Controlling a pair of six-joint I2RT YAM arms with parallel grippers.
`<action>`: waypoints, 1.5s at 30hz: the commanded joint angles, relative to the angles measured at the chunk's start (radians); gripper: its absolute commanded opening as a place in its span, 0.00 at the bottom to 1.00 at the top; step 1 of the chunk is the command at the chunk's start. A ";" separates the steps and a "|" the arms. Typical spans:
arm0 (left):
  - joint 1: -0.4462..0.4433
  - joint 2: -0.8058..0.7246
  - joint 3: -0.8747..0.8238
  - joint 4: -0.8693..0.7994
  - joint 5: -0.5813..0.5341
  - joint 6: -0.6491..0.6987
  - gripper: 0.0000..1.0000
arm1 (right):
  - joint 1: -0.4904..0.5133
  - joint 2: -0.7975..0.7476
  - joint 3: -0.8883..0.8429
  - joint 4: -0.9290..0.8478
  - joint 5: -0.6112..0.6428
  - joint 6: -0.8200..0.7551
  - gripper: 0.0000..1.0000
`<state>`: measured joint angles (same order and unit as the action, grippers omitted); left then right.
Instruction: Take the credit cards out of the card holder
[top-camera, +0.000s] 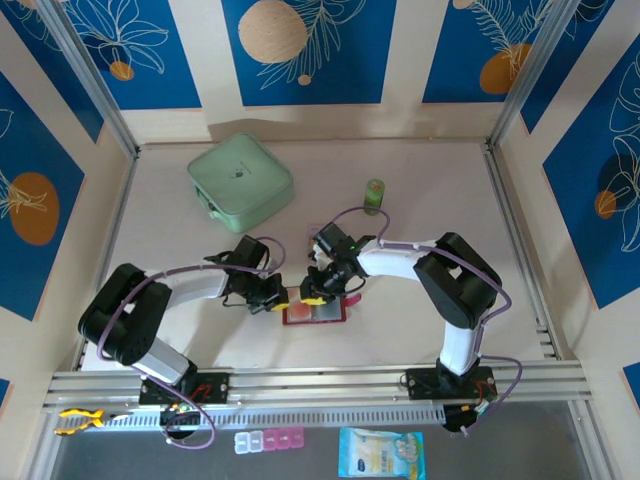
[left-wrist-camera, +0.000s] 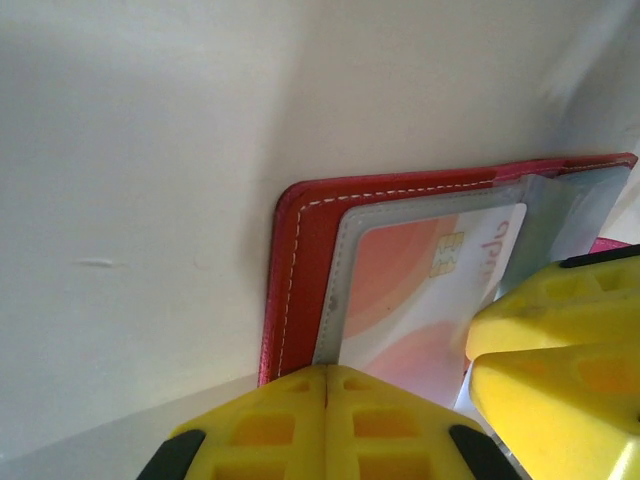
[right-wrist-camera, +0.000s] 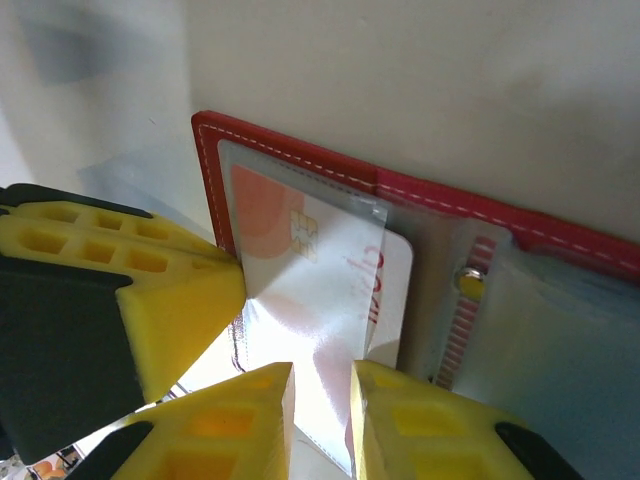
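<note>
The dark red card holder (top-camera: 330, 313) lies open and flat on the white table between the two arms. In the left wrist view its stitched edge (left-wrist-camera: 300, 270) frames a clear sleeve holding a white credit card with orange patches (left-wrist-camera: 410, 290). My left gripper (left-wrist-camera: 327, 385) is shut, its tips resting on the sleeve's near edge (top-camera: 275, 298). My right gripper (right-wrist-camera: 322, 400) stands just right of it (top-camera: 316, 296). Its jaws are a little apart over the card (right-wrist-camera: 330, 270), with the card's lower corner in the gap. The card holder's red border (right-wrist-camera: 440, 195) runs behind.
A mint-green square case (top-camera: 240, 178) sits at the back left and a small green bottle (top-camera: 375, 195) behind the right arm. A pill box (top-camera: 268, 441) and a blue packet (top-camera: 381, 452) lie below the rail. The holder's snap stud (right-wrist-camera: 470, 285) shows beside the card.
</note>
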<state>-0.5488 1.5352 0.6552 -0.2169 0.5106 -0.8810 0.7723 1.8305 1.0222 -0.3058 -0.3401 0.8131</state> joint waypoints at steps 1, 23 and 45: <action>0.015 0.016 -0.016 -0.010 0.006 0.028 0.00 | 0.007 0.027 0.025 -0.026 -0.021 0.006 0.22; 0.020 0.030 -0.013 -0.034 0.000 0.041 0.00 | -0.001 0.028 0.056 -0.178 0.077 -0.026 0.21; -0.014 -0.018 0.094 -0.098 0.024 0.050 0.00 | -0.001 -0.060 0.036 -0.166 0.071 -0.028 0.22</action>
<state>-0.5465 1.5295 0.7094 -0.2859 0.5163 -0.8394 0.7723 1.8019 1.0748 -0.4397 -0.2726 0.7887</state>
